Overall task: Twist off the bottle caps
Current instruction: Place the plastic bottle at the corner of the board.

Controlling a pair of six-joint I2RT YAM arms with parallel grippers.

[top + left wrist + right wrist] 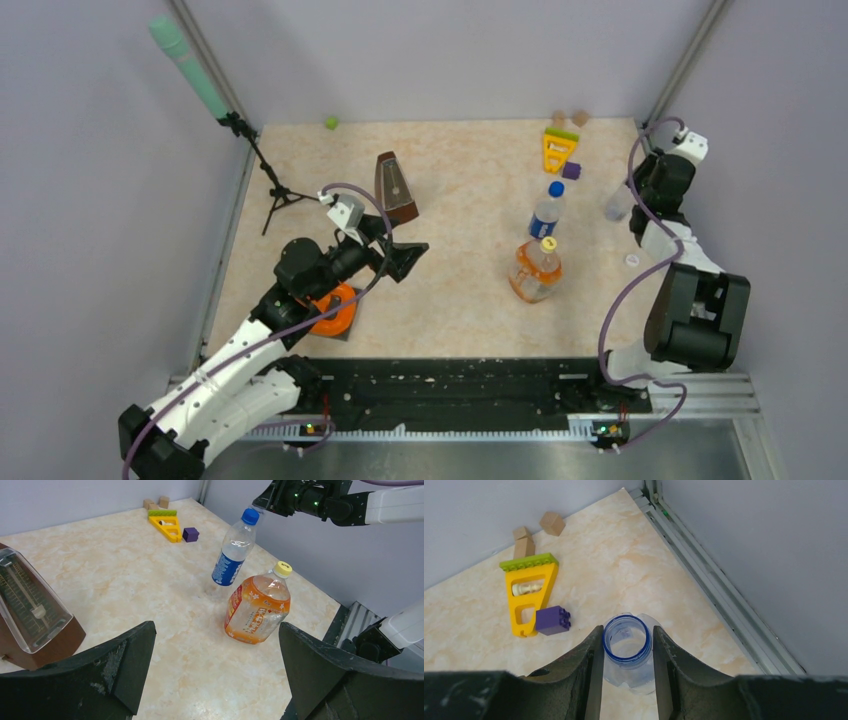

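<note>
My right gripper (627,630) is shut on the neck of the slim unlabelled bottle (626,647), which is open with no cap on it; it stands at the far right (617,206). A white cap (631,260) lies on the table just in front of it. The blue-label bottle (546,215) carries its blue cap (556,188). The squat orange bottle (534,272) carries its yellow cap (548,243). My left gripper (403,257) is open and empty, well left of both bottles; they show ahead of it, the orange bottle (257,611) nearest.
A brown metronome (396,187) stands just behind my left gripper. A yellow triangle toy (558,148), purple block (571,170) and wooden blocks (570,118) sit at the back right. A microphone stand (262,165) is at the back left, with an orange disc (335,312) under the left arm.
</note>
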